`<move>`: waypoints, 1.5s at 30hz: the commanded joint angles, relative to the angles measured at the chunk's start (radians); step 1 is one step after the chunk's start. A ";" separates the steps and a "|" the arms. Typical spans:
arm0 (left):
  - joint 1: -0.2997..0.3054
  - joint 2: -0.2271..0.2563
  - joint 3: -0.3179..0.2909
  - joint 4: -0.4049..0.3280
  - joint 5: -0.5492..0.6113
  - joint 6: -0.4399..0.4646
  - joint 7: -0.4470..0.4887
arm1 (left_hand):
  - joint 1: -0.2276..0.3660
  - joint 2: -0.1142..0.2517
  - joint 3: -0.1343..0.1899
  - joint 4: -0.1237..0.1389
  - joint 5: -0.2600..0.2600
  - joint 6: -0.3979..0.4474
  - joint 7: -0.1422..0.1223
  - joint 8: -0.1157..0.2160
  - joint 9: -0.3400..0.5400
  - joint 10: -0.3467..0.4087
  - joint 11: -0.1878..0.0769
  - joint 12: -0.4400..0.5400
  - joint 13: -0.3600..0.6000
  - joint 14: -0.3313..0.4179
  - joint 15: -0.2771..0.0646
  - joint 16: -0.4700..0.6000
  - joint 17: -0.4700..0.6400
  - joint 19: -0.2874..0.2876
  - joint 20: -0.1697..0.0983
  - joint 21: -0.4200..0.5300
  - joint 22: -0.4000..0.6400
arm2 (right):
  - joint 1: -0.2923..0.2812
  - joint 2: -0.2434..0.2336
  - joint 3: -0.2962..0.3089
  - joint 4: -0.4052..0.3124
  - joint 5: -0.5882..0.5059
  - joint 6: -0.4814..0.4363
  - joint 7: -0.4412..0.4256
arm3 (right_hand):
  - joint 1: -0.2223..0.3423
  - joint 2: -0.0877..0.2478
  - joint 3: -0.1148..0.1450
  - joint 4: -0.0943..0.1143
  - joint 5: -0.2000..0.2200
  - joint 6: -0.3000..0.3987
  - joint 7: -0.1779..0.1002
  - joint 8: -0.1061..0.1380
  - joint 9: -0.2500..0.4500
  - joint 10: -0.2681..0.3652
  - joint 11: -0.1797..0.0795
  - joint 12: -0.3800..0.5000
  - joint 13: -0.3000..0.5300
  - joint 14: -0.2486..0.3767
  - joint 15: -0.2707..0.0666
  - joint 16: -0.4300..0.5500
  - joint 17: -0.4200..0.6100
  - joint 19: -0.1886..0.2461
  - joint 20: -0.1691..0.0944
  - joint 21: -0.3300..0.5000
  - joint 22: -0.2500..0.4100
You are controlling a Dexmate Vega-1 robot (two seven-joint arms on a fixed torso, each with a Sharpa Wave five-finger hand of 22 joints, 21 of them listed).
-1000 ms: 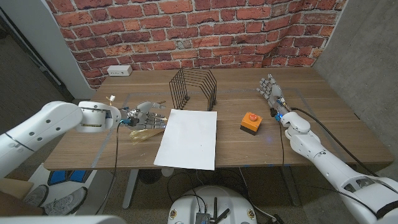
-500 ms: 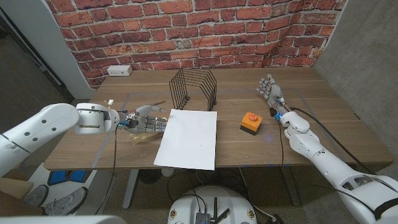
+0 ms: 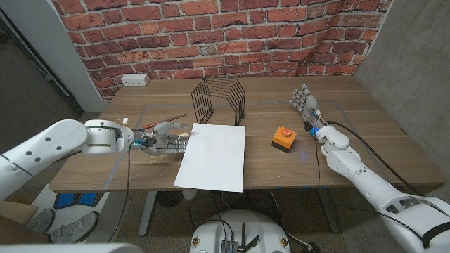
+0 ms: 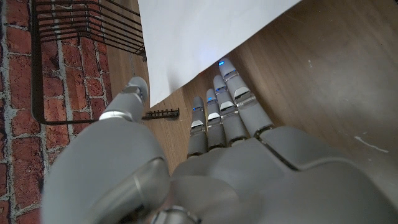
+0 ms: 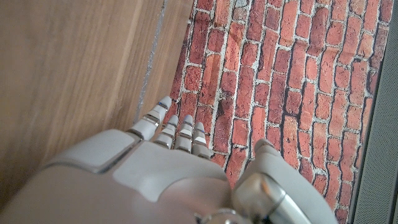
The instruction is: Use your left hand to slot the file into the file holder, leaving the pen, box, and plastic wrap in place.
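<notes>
Your left hand [image 3: 166, 138] has slid right until its spread, empty fingers reach the left edge of the file [image 3: 213, 156], ready to lift it. That white sheet lies flat on the worktop [image 3: 365, 140], just before the wire file holder [image 3: 219, 100]. Far right, your right hand [image 3: 304, 103] waits, fingers extended, holding nothing.

Even bright light, pics sharp.

One file [image 3: 212, 156], one file holder [image 3: 219, 101], one pen [image 3: 161, 123], one box [image 3: 283, 138].
</notes>
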 commanded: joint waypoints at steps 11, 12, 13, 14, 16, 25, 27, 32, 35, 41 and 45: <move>-0.089 0.019 0.096 0.074 0.035 0.029 -0.193 | 0.012 0.002 -0.023 0.007 -0.003 0.018 0.051 -0.007 0.004 0.019 -0.011 -0.007 0.003 -0.022 0.013 -0.014 0.003 -0.042 -0.002 -0.022 0.003 | 0.010 0.012 -0.006 0.011 -0.008 -0.001 -0.014 | -0.007 0.031 0.009 -0.002 0.000 0.011 -0.001 -0.001 0.003 0.008 0.002 0.003 -0.001 0.003 0.002 0.008 0.001 0.012 0.002 0.005 0.002; -0.100 0.021 0.105 0.079 0.041 0.038 -0.208 | 0.014 0.003 -0.024 0.007 -0.002 0.020 0.051 -0.007 0.004 0.020 -0.012 -0.007 0.003 -0.019 0.011 -0.013 0.003 -0.044 -0.002 -0.022 0.003 | 0.012 0.013 -0.006 0.013 -0.008 -0.001 -0.013 | -0.008 0.031 0.009 -0.002 0.000 0.011 -0.002 -0.001 0.003 0.008 0.003 0.003 -0.001 0.003 0.002 0.008 0.001 0.012 0.002 0.005 0.002; -0.106 0.022 0.111 0.081 0.044 0.043 -0.209 | 0.015 0.005 -0.024 0.007 -0.002 0.024 0.050 -0.006 0.004 0.021 -0.013 -0.007 0.003 -0.016 0.012 -0.012 0.003 -0.045 -0.003 -0.022 0.003 | 0.013 0.014 -0.007 0.014 -0.009 -0.001 -0.014 | -0.008 0.031 0.009 -0.002 0.000 0.011 -0.001 -0.001 0.003 0.007 0.002 0.002 -0.001 0.003 0.002 0.008 0.000 0.012 0.002 0.005 0.002; -0.109 0.022 0.113 0.085 0.045 0.045 -0.216 | 0.018 0.007 -0.025 0.007 -0.001 0.029 0.049 -0.004 0.004 0.024 -0.020 -0.006 0.003 -0.015 0.011 -0.012 0.003 -0.045 -0.004 -0.022 0.003 | 0.014 0.015 -0.007 0.016 -0.010 0.000 -0.015 | -0.008 0.031 0.009 -0.002 -0.001 0.011 -0.001 -0.001 0.003 0.008 0.001 0.002 -0.001 0.003 0.002 0.008 0.000 0.012 0.002 0.005 0.002; -0.117 0.023 0.120 0.088 0.049 0.051 -0.215 | 0.024 0.011 -0.026 0.005 0.000 0.038 0.049 -0.002 0.004 0.032 -0.027 -0.005 0.002 -0.006 0.003 -0.009 0.003 -0.043 -0.008 -0.020 0.003 | 0.017 0.017 -0.008 0.020 -0.011 0.001 -0.015 | -0.008 0.031 0.010 -0.002 -0.001 0.011 -0.001 -0.001 0.003 0.009 0.003 0.003 -0.001 0.003 0.002 0.008 0.000 0.013 0.002 0.006 0.002; -0.154 0.010 0.153 0.119 0.076 0.065 -0.262 | 0.042 0.021 -0.028 0.003 0.002 0.060 0.046 0.000 0.005 0.053 -0.040 -0.004 0.002 0.012 -0.008 -0.005 0.003 -0.036 -0.017 -0.016 0.003 | 0.024 0.023 -0.011 0.027 -0.015 0.003 -0.020 | -0.009 0.030 0.011 -0.001 -0.001 0.013 -0.001 -0.001 0.003 0.009 0.003 0.003 0.000 0.004 0.002 0.009 -0.001 0.014 0.002 0.006 0.002; -0.160 0.007 0.159 0.125 0.081 0.068 -0.271 | 0.044 0.022 -0.029 0.003 0.002 0.061 0.046 0.000 0.005 0.055 -0.040 -0.004 0.003 0.014 -0.009 -0.005 0.003 -0.034 -0.019 -0.015 0.003 | 0.024 0.023 -0.011 0.026 -0.017 0.002 -0.023 | -0.009 0.030 0.011 -0.001 -0.001 0.013 -0.002 -0.001 0.003 0.008 0.003 0.003 0.000 0.005 0.002 0.009 -0.002 0.014 0.002 0.006 0.002; -0.181 0.000 0.174 0.138 0.098 0.079 -0.286 | 0.056 0.030 -0.031 0.002 0.003 0.076 0.043 0.001 0.005 0.071 -0.041 -0.002 0.003 0.031 -0.017 -0.001 0.003 -0.027 -0.026 -0.013 0.003 | 0.026 0.025 -0.012 0.027 -0.018 0.002 -0.025 | -0.010 0.030 0.012 -0.001 -0.002 0.013 -0.001 -0.001 0.003 0.008 0.004 0.002 0.000 0.005 0.004 0.009 -0.003 0.014 0.002 0.006 0.002; -0.192 -0.010 0.185 0.150 0.113 0.079 -0.308 | 0.065 0.034 -0.033 0.001 0.004 0.084 0.037 0.001 0.005 0.088 -0.048 0.001 0.003 0.043 -0.021 0.000 0.003 -0.021 -0.030 -0.011 0.003 | 0.026 0.025 -0.013 0.027 -0.019 0.000 -0.026 | -0.010 0.030 0.013 -0.001 -0.002 0.013 -0.001 -0.001 0.003 0.009 0.003 0.002 0.000 0.006 0.002 0.010 -0.003 0.014 0.002 0.005 0.002; -0.198 -0.018 0.191 0.153 0.120 0.084 -0.320 | 0.077 0.039 -0.039 0.002 0.004 0.115 0.028 0.007 0.006 0.113 -0.070 0.004 0.004 0.066 -0.038 0.003 0.002 -0.004 -0.044 -0.006 0.004 | 0.024 0.025 -0.012 0.025 -0.017 -0.001 -0.026 | -0.011 0.030 0.014 0.000 -0.002 0.014 0.000 0.000 0.003 0.009 0.005 0.002 0.000 0.006 0.002 0.010 -0.004 0.015 0.003 0.005 0.002; -0.190 -0.018 0.185 0.148 0.116 0.081 -0.313 | 0.084 0.044 -0.045 0.003 0.003 0.138 0.011 0.010 0.007 0.140 -0.079 0.008 0.005 0.092 -0.053 0.007 0.002 0.006 -0.053 -0.004 0.004 | 0.022 0.024 -0.011 0.024 -0.015 0.000 -0.025 | -0.012 0.030 0.015 0.000 -0.002 0.015 -0.001 0.000 0.003 0.009 0.005 0.002 0.000 0.006 0.004 0.010 -0.005 0.015 0.003 0.005 0.002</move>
